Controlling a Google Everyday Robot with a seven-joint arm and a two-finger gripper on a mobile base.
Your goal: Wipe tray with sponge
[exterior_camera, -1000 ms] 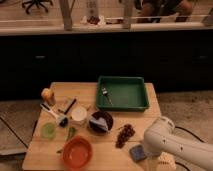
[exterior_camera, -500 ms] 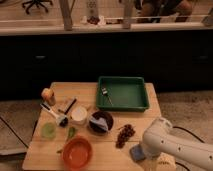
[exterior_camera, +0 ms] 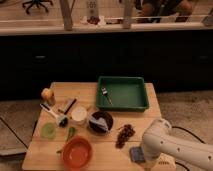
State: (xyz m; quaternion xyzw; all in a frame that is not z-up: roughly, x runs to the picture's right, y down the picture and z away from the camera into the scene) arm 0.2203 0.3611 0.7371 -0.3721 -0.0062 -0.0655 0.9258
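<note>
The dark green tray (exterior_camera: 135, 106) sits at the back right of the wooden table, with a small fork (exterior_camera: 105, 94) lying in its left part. The blue-grey sponge (exterior_camera: 137, 154) lies at the table's front edge, right of the orange bowl (exterior_camera: 77, 153). My white arm (exterior_camera: 172, 147) reaches in from the lower right and ends right at the sponge. The gripper (exterior_camera: 145, 156) is at the sponge's right side, mostly hidden behind the arm. A bunch of dark red grapes lies just behind the sponge.
A dark bowl (exterior_camera: 100, 122), a white cup (exterior_camera: 78, 115), a green cup (exterior_camera: 48, 131), a brush (exterior_camera: 54, 114), a dark bar (exterior_camera: 67, 105) and a yellowish item (exterior_camera: 47, 95) stand on the left half. A dark counter wall runs behind the table.
</note>
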